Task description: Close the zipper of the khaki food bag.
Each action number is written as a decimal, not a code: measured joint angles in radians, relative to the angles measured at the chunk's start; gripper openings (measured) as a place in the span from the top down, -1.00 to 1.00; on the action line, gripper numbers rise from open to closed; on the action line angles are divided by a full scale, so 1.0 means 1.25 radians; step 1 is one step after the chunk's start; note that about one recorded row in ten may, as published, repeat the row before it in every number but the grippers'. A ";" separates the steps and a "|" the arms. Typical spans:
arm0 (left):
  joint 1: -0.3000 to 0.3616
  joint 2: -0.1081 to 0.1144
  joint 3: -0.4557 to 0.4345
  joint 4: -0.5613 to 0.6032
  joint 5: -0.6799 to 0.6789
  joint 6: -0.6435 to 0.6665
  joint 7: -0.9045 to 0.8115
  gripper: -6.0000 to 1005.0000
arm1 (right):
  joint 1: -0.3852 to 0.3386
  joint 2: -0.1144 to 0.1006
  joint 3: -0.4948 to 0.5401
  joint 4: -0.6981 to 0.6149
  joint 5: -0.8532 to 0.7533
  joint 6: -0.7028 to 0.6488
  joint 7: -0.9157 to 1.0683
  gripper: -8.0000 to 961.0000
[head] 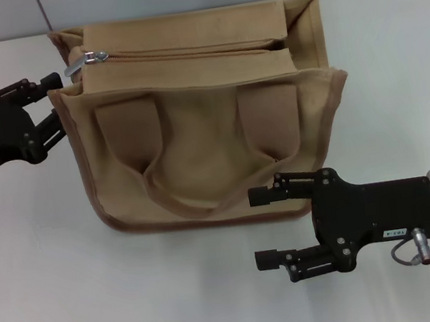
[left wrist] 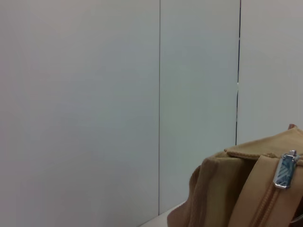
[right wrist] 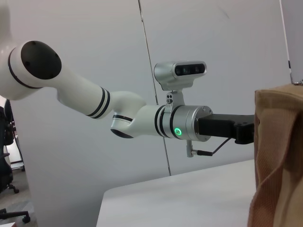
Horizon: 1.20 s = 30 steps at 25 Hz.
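Approach step: left gripper (head: 53,94) spread beside the khaki food bag (head: 202,130), near the zipper (head: 182,51) pull tab (head: 75,67), next likely pinching it; right gripper (head: 264,226) spread, idle in front.

Khaki food bag (head: 206,154) upright near bench's far edge, handles flopped on front; zipper (head: 183,52) closed along top, silver pull (head: 83,62) at left end.
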 joint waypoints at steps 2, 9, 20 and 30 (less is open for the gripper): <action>0.000 0.000 -0.001 0.000 0.000 0.000 -0.001 -0.10 | 0.000 0.000 0.000 0.000 0.000 0.000 0.000 -0.67; -0.003 0.000 -0.001 0.000 0.000 -0.009 -0.003 0.41 | 0.000 0.000 0.000 0.001 0.000 0.000 0.000 -0.67; -0.002 -0.001 -0.003 0.000 -0.009 -0.010 -0.006 0.99 | 0.000 0.000 0.000 0.003 0.000 -0.001 0.001 -0.67; 0.007 0.010 -0.003 0.000 -0.066 0.073 -0.034 0.99 | 0.000 0.001 0.000 0.005 0.008 -0.011 0.001 -0.67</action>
